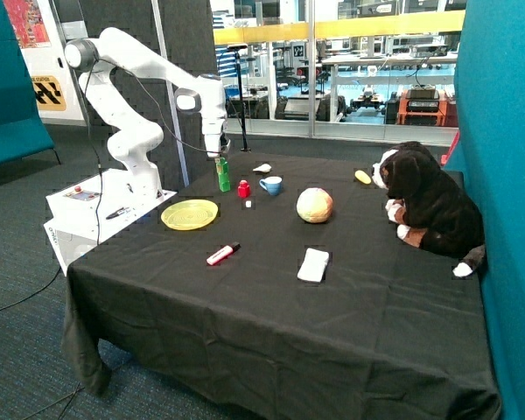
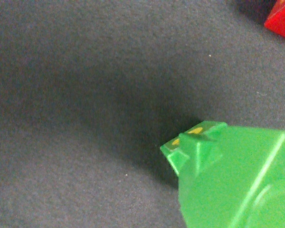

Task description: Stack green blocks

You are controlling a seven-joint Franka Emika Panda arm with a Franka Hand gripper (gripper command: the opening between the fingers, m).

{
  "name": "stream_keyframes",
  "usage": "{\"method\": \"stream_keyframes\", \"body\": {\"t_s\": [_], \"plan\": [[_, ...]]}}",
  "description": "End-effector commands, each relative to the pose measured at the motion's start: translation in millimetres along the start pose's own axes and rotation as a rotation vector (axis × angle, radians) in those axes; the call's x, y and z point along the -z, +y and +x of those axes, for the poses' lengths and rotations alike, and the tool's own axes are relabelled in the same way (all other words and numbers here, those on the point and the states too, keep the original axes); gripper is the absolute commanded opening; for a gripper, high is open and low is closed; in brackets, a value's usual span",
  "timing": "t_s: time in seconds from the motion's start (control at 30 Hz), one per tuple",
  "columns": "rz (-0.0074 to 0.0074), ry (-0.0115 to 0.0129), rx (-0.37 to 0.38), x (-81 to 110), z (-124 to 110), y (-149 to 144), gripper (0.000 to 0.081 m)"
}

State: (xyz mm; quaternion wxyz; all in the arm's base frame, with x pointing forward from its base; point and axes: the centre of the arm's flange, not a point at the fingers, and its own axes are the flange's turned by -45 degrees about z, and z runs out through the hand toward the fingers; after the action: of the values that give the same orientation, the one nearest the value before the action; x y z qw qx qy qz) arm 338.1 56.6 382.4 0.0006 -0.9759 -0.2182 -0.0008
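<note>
The green blocks (image 1: 223, 176) stand as one upright column on the black tablecloth, between the yellow plate and the small red block (image 1: 243, 188). My gripper (image 1: 220, 154) is right at the top of the column; I cannot tell whether it touches it. In the wrist view the green blocks (image 2: 237, 180) fill the corner close to the camera, one on another, with yellow marks on a lower one. A corner of the red block (image 2: 282, 19) shows beyond them. No separate green block lies elsewhere on the table.
Around the column are a yellow plate (image 1: 190, 213), a blue cup (image 1: 271, 185), a pale ball (image 1: 315, 205), a red marker (image 1: 222, 254), a white flat object (image 1: 313, 264) and a plush dog (image 1: 429, 206) at the teal wall.
</note>
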Motion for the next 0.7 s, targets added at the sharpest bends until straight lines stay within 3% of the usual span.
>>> {"method": "stream_keyframes", "body": {"t_s": [0.0,0.43,0.67], "plan": [[-0.0008,-0.0017,-0.004,-2.6,2,3,0.0808],[-0.0008,-0.0017,0.005,-2.5,7,-2,0.0808],[-0.0008,-0.0017,-0.001,8.0,7,0,0.0808]]}}
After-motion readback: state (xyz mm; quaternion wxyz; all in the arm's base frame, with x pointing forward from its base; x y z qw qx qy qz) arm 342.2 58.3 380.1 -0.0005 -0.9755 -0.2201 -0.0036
